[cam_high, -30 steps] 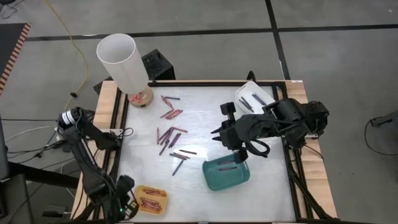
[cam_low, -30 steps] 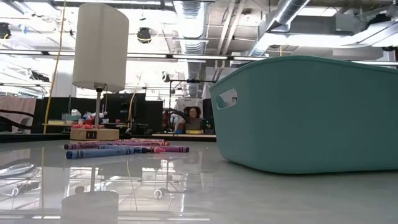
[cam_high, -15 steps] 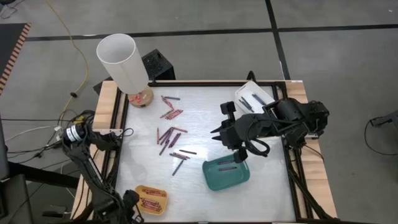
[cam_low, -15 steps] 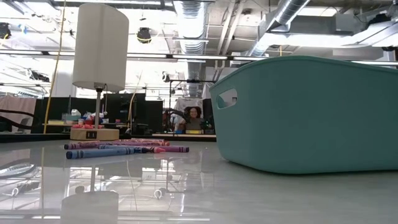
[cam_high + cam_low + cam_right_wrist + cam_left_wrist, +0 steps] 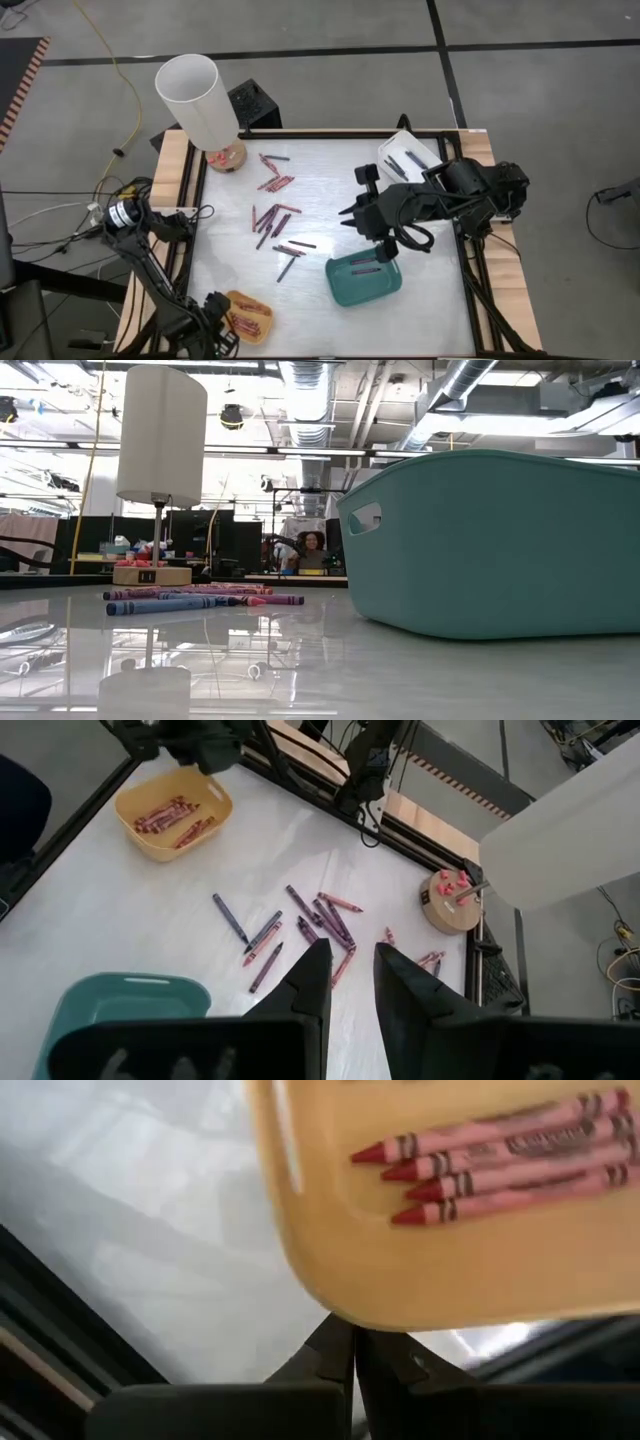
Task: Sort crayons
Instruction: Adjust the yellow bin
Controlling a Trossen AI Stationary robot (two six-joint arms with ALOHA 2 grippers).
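Loose crayons [image 5: 275, 215] scattered across the middle of the white table [image 5: 320, 310], a second small cluster toward 11 o'clock beside the lamp [image 5: 197, 100]; in the low view a row of them [image 5: 190, 598] lying flat in front of the lamp base. Red crayons [image 5: 500, 1165] lying side by side in the yellow tray [image 5: 248, 317] at 7 o'clock. A few dark crayons in the teal tray [image 5: 365, 278] at about 5 o'clock, a few more in the white tray [image 5: 407, 157] at 1 o'clock. Left gripper [image 5: 352, 1350] at the near rim of the yellow tray, fingers pressed together, nothing visibly between them. Right gripper [image 5: 350, 982] hanging high over the table behind the teal tray, fingers a narrow gap apart, holding nothing
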